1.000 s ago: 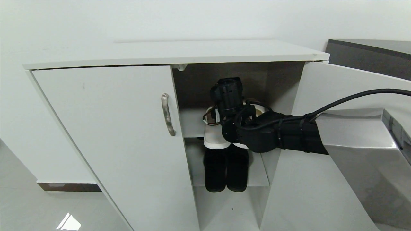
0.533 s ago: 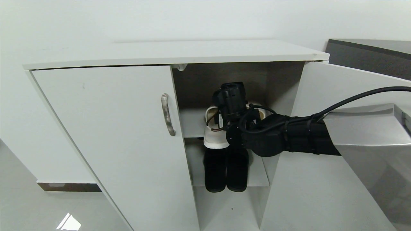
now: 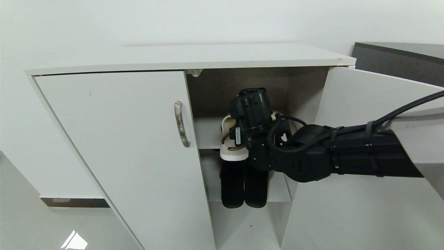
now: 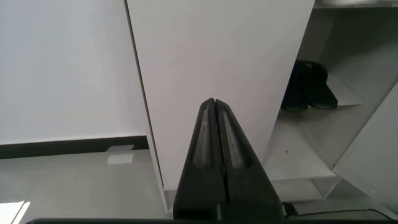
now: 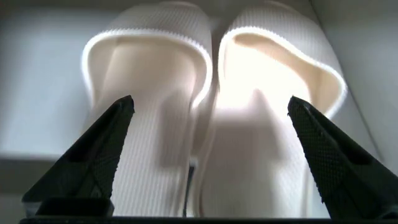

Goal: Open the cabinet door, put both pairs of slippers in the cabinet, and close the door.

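The white slippers point(image 3: 233, 152) point(image 5: 205, 124) lie side by side on the cabinet's upper shelf, heels over its front edge. My right gripper point(image 5: 210, 102) is open right in front of them, its fingers spread less wide than the pair and holding nothing. Its wrist point(image 3: 251, 111) covers most of the pair in the head view. The black slippers point(image 3: 244, 189) point(image 4: 309, 87) rest on the shelf below. The right cabinet door point(image 3: 364, 97) stands open, with my right arm reaching past it. My left gripper point(image 4: 214, 102) is shut and empty, low in front of the closed left door point(image 3: 121, 156).
The closed left door has a metal handle point(image 3: 181, 123) near its inner edge. Below the black slippers is the bottom compartment point(image 3: 246, 229). A dark grey counter point(image 3: 399, 59) stands behind the open door. Bare floor point(image 3: 52, 225) lies to the left.
My right arm has drawn back a little out of the cabinet and to the right. Both pairs of slippers lie where they were.
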